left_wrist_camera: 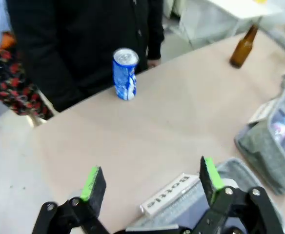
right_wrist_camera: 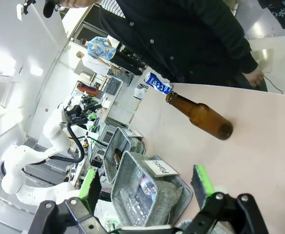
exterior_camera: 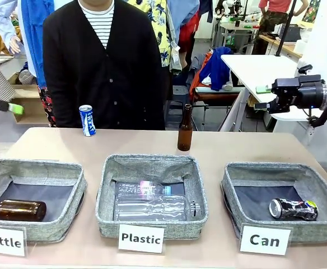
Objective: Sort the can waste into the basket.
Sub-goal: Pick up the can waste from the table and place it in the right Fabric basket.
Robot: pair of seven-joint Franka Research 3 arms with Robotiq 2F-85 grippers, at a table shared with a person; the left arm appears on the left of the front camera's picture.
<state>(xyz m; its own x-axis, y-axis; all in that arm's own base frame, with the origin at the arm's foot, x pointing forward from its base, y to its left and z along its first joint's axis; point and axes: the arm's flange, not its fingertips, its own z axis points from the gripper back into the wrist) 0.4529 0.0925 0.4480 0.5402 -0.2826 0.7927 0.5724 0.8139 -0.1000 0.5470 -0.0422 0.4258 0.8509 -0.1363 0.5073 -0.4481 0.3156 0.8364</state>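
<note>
Can waste is sitting free of both grippers. The left gripper [left_wrist_camera: 150, 178] is hovering over the near-left table with jaws spread wide and empty. The right gripper [right_wrist_camera: 145, 185] is likewise hanging open, gripping nothing.

Moving outward, the dented black-and-silver can [exterior_camera: 293, 209] is already lying on its side in the basket [exterior_camera: 275, 168] carded "Can", near right. Its long axis is running left-right, with the yellow-green end pointing right.

The blue-and-white can [exterior_camera: 87, 120] is standing upright at the far-left edge, just before the person, axis vertical, top up.

Judging progress: one of two is sorted, and the blue-and-white can is waiting.
</note>
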